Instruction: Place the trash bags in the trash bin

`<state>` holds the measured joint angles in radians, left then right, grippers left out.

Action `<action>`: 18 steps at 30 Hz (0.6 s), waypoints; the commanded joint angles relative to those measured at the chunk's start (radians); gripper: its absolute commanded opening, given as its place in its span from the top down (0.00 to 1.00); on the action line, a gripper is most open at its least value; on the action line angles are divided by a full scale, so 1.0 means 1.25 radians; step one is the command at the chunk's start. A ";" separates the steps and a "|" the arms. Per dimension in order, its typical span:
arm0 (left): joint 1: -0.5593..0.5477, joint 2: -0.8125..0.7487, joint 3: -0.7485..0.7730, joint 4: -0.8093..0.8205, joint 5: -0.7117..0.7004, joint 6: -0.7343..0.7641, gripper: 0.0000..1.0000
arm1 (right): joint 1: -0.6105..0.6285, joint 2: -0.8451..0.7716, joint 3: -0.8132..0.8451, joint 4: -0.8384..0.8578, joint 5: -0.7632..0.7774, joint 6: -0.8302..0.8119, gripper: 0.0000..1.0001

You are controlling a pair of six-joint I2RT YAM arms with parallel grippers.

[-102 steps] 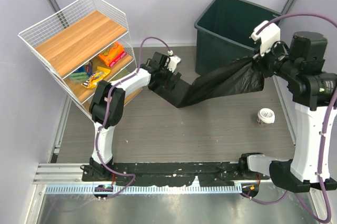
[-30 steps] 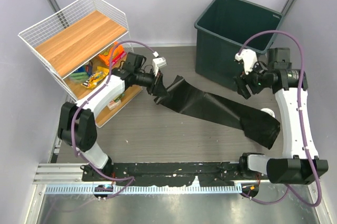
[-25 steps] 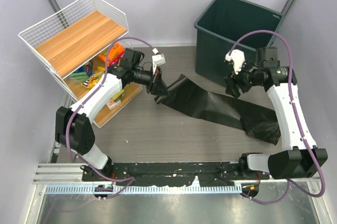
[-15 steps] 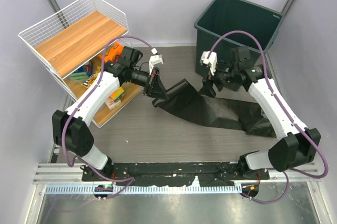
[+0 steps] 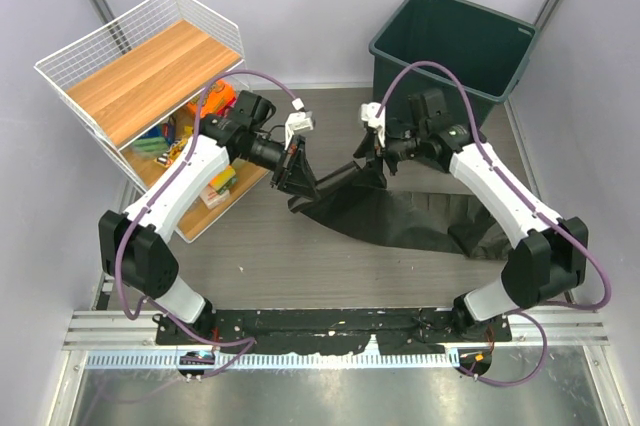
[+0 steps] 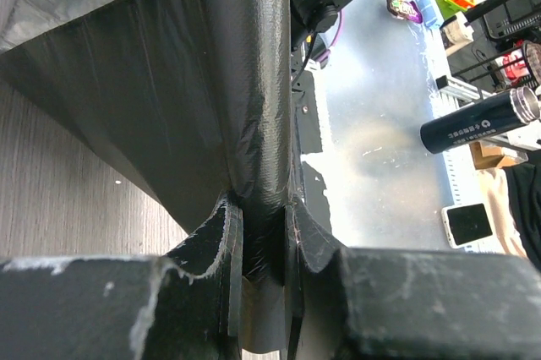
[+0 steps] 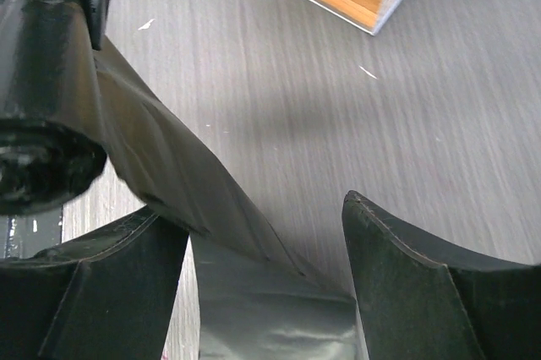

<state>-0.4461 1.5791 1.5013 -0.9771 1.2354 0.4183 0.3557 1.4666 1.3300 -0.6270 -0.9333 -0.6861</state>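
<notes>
A black trash bag (image 5: 420, 221) lies crumpled across the floor, and one end is lifted toward the middle. My left gripper (image 5: 297, 176) is shut on that raised end; the left wrist view shows a gathered fold of the trash bag (image 6: 169, 81) pinched between the left gripper's (image 6: 262, 212) fingers. My right gripper (image 5: 371, 154) hovers close to the right of it, open. In the right wrist view the trash bag (image 7: 182, 170) runs between the spread fingers of the right gripper (image 7: 258, 208), which do not clamp it. The dark green trash bin (image 5: 395, 19) stands at the back right, behind the right arm.
A white wire shelf rack (image 5: 150, 71) with wooden shelves stands at the back left, with colourful snack packets (image 5: 210, 104) on its lower shelf, close behind the left arm. Walls close in the floor on three sides.
The right arm swung left from beside the bin to just right of the left gripper, its jaws opening wide. The bag bunched toward the middle. The left gripper closed on the bag.
</notes>
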 commanded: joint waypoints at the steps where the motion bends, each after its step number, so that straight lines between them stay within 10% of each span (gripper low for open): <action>1: -0.004 -0.031 0.029 0.021 0.029 -0.018 1.00 | 0.042 0.026 -0.004 -0.010 -0.071 -0.051 0.26; 5: -0.004 -0.041 0.011 0.073 0.016 -0.058 1.00 | 0.060 0.032 -0.023 -0.008 -0.089 -0.056 0.36; 12: -0.004 -0.069 -0.147 0.354 -0.082 -0.252 1.00 | 0.065 0.054 -0.069 -0.031 -0.086 -0.049 0.93; 18: -0.001 -0.035 -0.261 0.436 -0.203 -0.295 1.00 | 0.058 0.061 -0.144 -0.063 0.015 -0.051 0.99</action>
<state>-0.4461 1.5166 1.2301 -0.5850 1.0901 0.1329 0.4301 1.5276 1.1831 -0.6666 -0.9859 -0.7364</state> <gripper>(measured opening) 0.190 0.029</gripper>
